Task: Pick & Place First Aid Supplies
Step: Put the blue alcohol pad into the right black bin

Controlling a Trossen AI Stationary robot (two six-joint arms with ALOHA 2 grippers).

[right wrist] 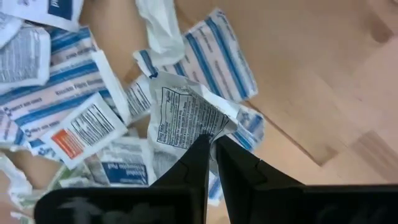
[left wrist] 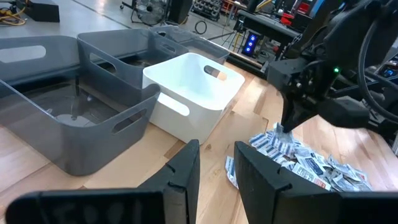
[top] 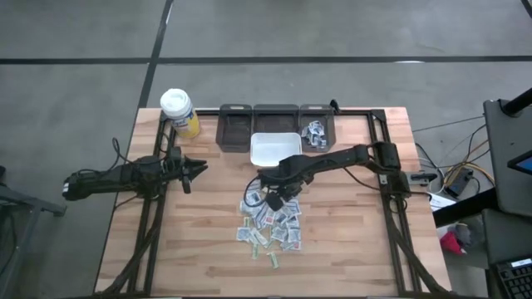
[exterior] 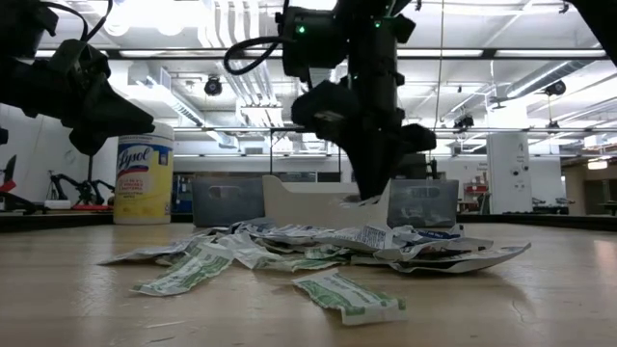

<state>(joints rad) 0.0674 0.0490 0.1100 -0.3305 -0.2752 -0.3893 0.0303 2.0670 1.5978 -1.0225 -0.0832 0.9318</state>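
Note:
The first aid supplies (top: 271, 226) lie as a loose pile of small white packets with blue, red and green print at the table's middle, also seen in the low view (exterior: 318, 253). My right gripper (right wrist: 211, 144) points down over the pile's far end, shut on one white packet with black print (right wrist: 185, 117). At the table's left, my left gripper (left wrist: 216, 177) hangs open above the wood and touches nothing. My right gripper pinches one edge of the white packet (right wrist: 209, 133) between its two fingers, coming from above and pointing down. The packet hangs crumpled just below the fingertips (exterior: 364, 200), lifted clear of the pile beneath it.
A white bin (top: 274, 148) stands just beyond the pile. Three grey bins (top: 236, 126) line the far edge behind it, and the right one holds several packets (top: 314, 135). A white-capped yellow bottle (top: 179, 113) stands at the far left.

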